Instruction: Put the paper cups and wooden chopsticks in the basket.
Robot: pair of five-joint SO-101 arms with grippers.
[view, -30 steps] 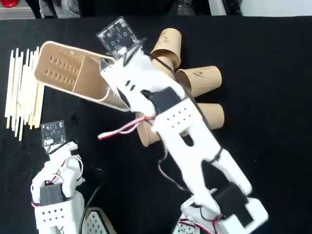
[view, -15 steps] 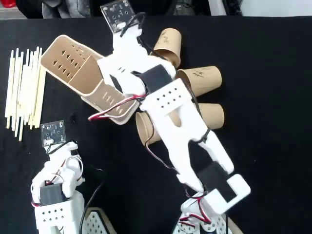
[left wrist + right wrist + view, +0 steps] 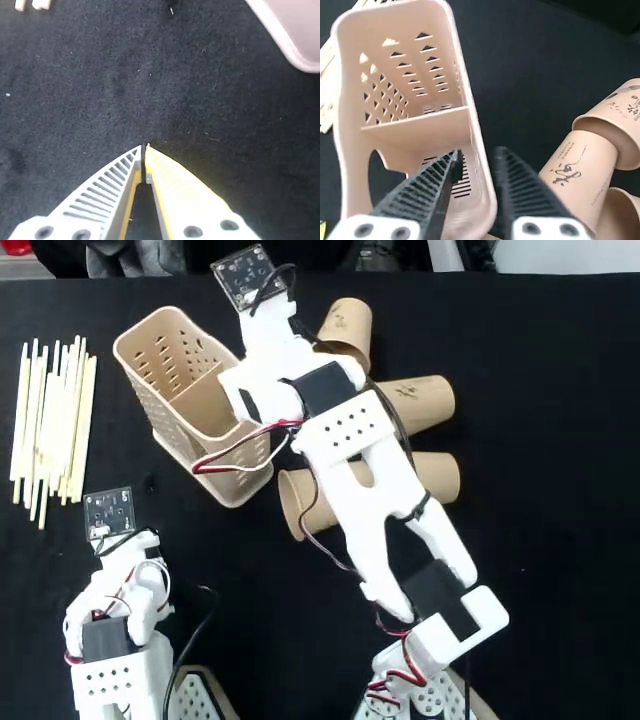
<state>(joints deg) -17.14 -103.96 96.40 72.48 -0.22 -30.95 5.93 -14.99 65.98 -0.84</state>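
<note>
Nothing was in the basket (image 3: 172, 368) yet. The right gripper (image 3: 475, 155) was letting go of its wall, tilted near upright beside four cups (image 3: 410, 400) lying on the surface (image 3: 540, 540). The chopsticks (image 3: 50, 420) lay close together. The left gripper (image 3: 144, 150) was clenched, empty.

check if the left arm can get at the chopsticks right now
Probably yes: the chopsticks lie just ahead of the left gripper on bare cloth with nothing between, though it is shut.
</note>
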